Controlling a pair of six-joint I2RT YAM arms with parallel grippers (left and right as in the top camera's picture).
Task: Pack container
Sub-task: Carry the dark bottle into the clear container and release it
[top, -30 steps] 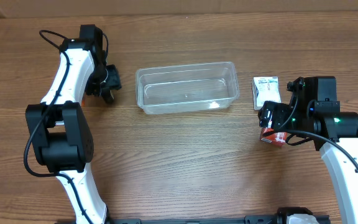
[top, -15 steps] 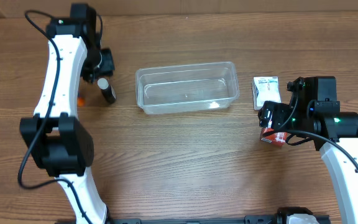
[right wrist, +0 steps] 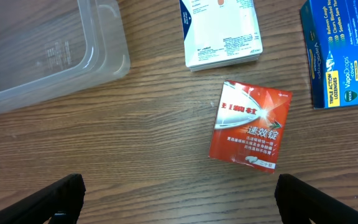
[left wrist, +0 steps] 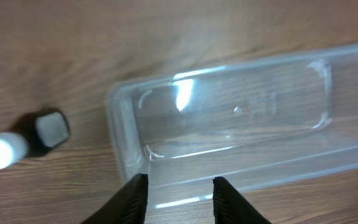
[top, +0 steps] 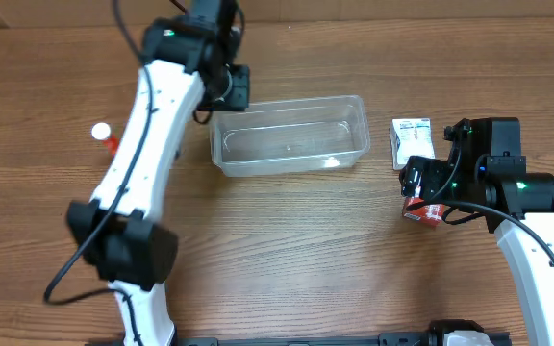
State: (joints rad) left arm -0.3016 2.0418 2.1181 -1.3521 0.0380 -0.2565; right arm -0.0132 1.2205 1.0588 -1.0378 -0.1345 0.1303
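The clear container [top: 289, 135] lies empty at the table's middle back; it also shows in the left wrist view [left wrist: 241, 118] and its corner in the right wrist view [right wrist: 42, 56]. My left gripper [top: 231, 88] hovers at the container's far left corner, open and empty [left wrist: 179, 182]. My right gripper [top: 421, 181] is wide open and empty [right wrist: 179, 199], above the wood just short of a red box [right wrist: 249, 127]. That red box [top: 423, 213] is partly hidden under the gripper in the overhead view.
A white box [right wrist: 221, 31] [top: 412, 140] lies right of the container, and a blue box [right wrist: 344, 53] beyond it. A black bottle [left wrist: 48, 132] stands left of the container. A small white-capped orange item [top: 101, 135] lies at the far left.
My left gripper let go of the black bottle, leaving it upright, and swung right to the container's far left corner. The right arm has not moved.
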